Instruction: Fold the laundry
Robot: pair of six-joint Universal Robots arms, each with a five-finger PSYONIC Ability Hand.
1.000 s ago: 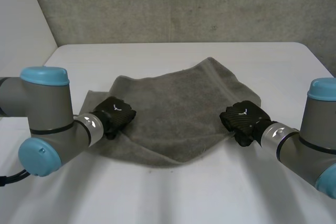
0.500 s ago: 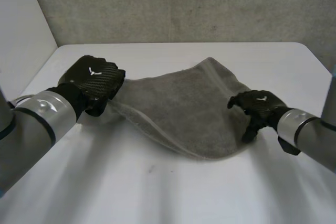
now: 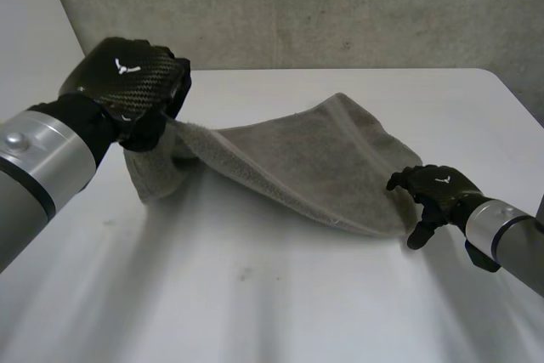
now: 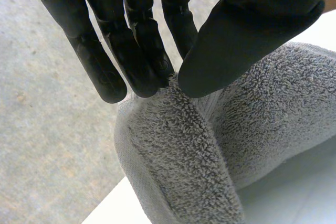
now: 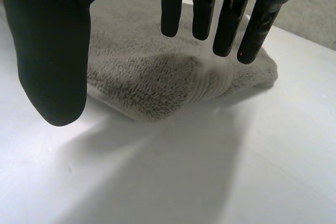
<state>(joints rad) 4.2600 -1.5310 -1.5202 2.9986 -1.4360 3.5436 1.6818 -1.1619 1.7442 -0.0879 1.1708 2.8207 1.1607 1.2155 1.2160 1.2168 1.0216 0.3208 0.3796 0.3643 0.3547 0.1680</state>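
Note:
A grey towel [image 3: 306,163] lies loosely spread across the middle of the white table [image 3: 280,303]. My left hand [image 3: 136,91] is raised above the table's left side and pinches the towel's left corner [image 4: 173,124] between thumb and fingers, so that end hangs lifted. My right hand [image 3: 435,193] hovers just off the towel's right corner [image 5: 210,80], fingers [image 5: 231,19] spread and straight, thumb [image 5: 52,51] apart, holding nothing. The right part of the towel rests flat on the table.
A grey wall [image 3: 340,6] stands behind the table's far edge. Bare table [image 5: 173,177] stretches in front of the towel and to its right.
My left hand has risen and moved left, lifting the towel's left corner. My right hand has let go of the right corner and drawn back to the right.

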